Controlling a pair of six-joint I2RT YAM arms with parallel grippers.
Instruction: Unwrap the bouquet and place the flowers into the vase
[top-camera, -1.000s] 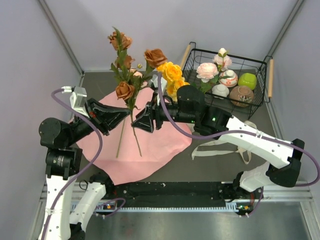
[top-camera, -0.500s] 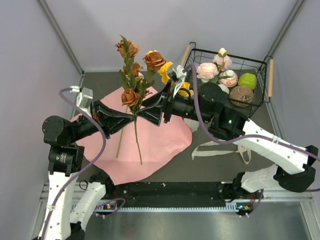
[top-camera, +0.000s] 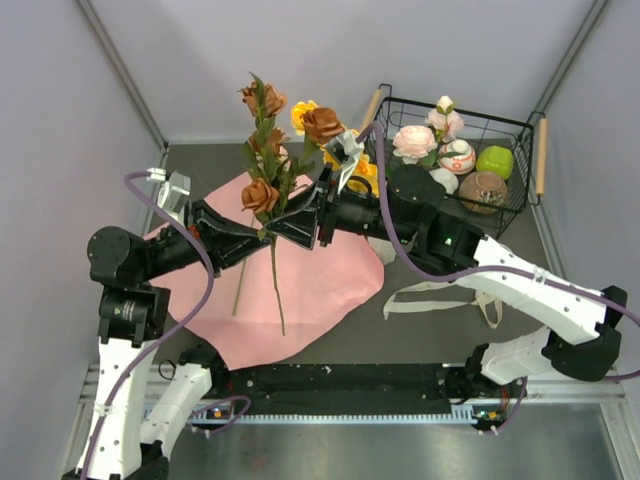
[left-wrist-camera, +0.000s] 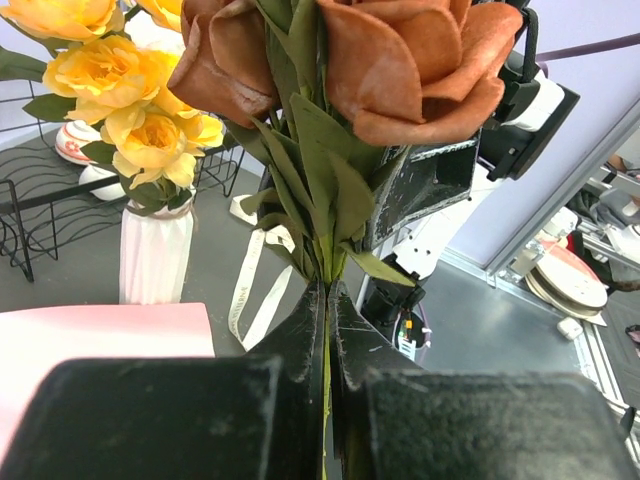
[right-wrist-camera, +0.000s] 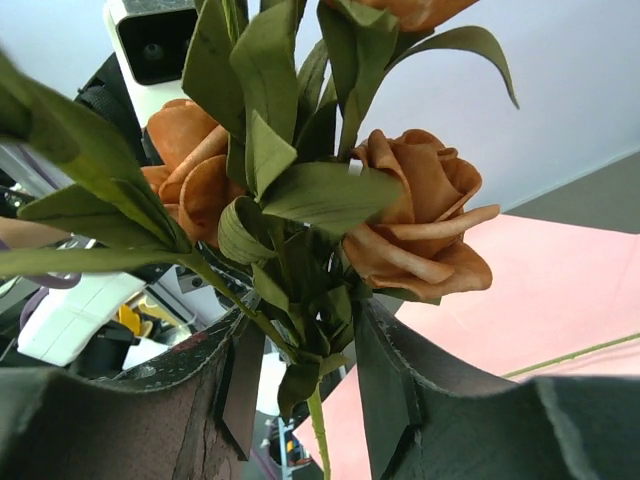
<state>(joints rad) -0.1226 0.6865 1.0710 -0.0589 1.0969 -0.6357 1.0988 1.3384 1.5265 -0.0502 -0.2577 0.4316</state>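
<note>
My left gripper (top-camera: 263, 233) is shut on the lower stem of a spray of orange-brown roses (top-camera: 262, 190) and holds it upright above the pink paper sheet (top-camera: 310, 290). In the left wrist view its jaws (left-wrist-camera: 327, 300) pinch the green stem under a big rose (left-wrist-camera: 410, 70). My right gripper (top-camera: 280, 229) faces it from the right. Its jaws (right-wrist-camera: 300, 340) stand apart, on either side of the stem and leaves beneath a rose (right-wrist-camera: 420, 220). The white ribbed vase (left-wrist-camera: 155, 255) holds yellow flowers (left-wrist-camera: 130, 100). In the top view the right arm hides the vase.
The paper lies flat on the table with a thin green stem (top-camera: 240, 290) on it. A beige ribbon (top-camera: 440, 295) trails to its right. At the back right a black wire basket (top-camera: 530, 135) holds small bowls and pink-white blooms (top-camera: 413, 140).
The left gripper and the rose spray have shifted a little toward the front, and the right gripper has risen a little. The right jaws widened, then narrowed again around the stem.
</note>
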